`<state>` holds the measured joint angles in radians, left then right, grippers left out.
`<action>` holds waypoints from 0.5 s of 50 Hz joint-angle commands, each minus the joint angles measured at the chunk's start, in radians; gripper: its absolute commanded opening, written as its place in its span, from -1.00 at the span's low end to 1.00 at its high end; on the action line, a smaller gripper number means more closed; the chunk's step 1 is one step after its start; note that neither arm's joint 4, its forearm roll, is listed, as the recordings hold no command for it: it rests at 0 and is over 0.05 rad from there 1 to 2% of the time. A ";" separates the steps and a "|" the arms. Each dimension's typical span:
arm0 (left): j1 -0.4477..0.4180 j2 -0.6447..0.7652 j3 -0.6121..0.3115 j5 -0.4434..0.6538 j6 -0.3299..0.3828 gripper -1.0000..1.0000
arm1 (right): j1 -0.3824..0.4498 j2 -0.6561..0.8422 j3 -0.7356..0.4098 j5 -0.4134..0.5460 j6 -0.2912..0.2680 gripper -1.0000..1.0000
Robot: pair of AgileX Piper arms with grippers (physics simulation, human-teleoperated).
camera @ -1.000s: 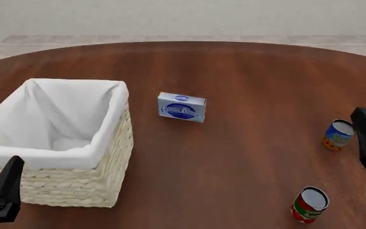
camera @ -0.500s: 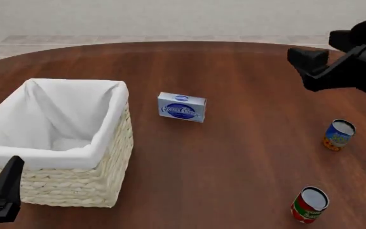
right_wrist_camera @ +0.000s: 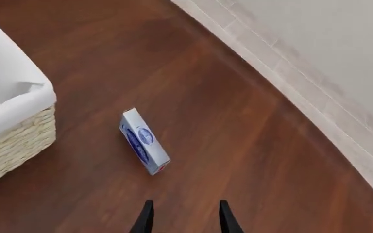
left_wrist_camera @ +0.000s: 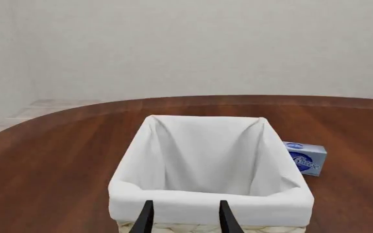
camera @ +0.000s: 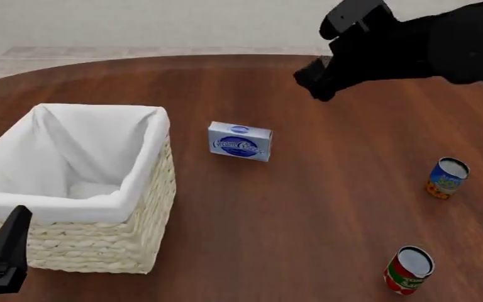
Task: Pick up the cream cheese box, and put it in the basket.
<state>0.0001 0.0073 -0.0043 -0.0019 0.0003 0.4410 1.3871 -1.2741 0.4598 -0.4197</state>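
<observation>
The cream cheese box, pale blue-white with a dark blue oval logo, stands on edge on the brown table just right of the basket. The basket is cream wicker with a white cloth lining. My right gripper hangs above the table, beyond and to the right of the box. The right wrist view shows the box ahead of the gripper, whose fingers are apart with nothing between them. My left gripper sits low at the basket's near left corner. In its wrist view the gripper is open before the basket, with the box past it.
Two upright cans stand on the right side of the table: a blue and orange one and a red and green one nearer the front edge. A pale tiled floor strip runs past the table's far rim.
My right arm has swung from the right edge up and leftward over the table toward the box. The left arm, box, basket and cans have not moved.
</observation>
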 commanded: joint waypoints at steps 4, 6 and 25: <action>0.000 0.000 0.000 0.000 0.000 1.00 | 0.057 0.217 -0.175 0.120 -0.128 1.00; 0.000 0.000 0.000 0.000 0.000 1.00 | 0.064 0.246 -0.217 0.140 -0.105 1.00; 0.000 0.000 0.000 0.000 0.000 1.00 | 0.082 0.460 -0.405 0.249 -0.140 1.00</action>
<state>0.0001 0.0074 -0.0043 -0.0019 0.0003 0.5131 1.7472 -1.5667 0.6487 -0.5620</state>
